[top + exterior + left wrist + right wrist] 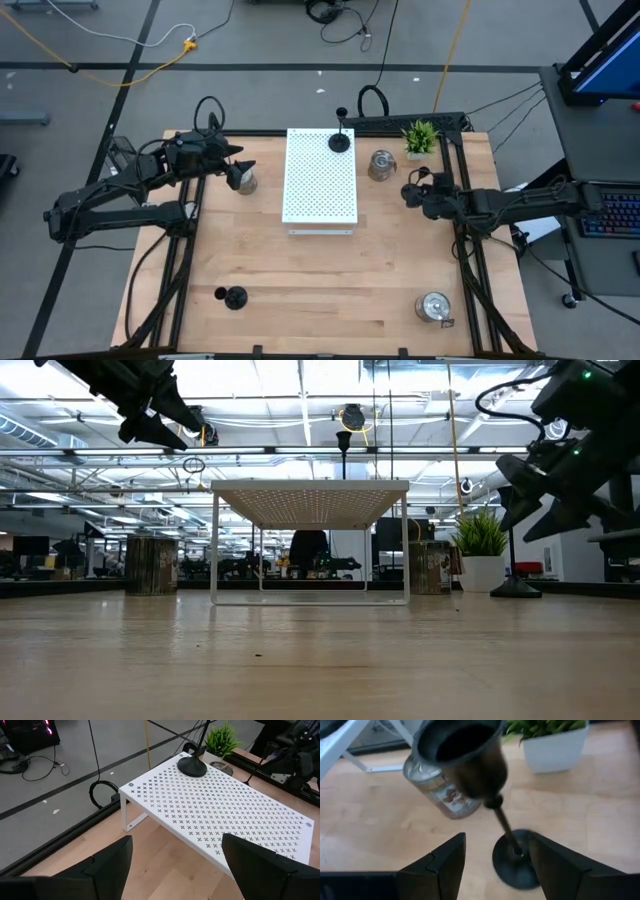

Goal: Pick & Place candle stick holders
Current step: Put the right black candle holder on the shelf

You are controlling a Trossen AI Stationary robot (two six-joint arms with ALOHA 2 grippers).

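Black stemmed holder [512, 862] stands on the counter [330, 280] between the right gripper [495, 865] fingers, which are part open and not touching it; a labelled metal can sits just behind. Risk: the thin stem tips if one finger lands first. Left gripper [175, 870] hangs wide and empty beside the white perforated shelf [235, 815], which carries another black holder [192, 766]. Light wood counter; open lab with floor cables around.
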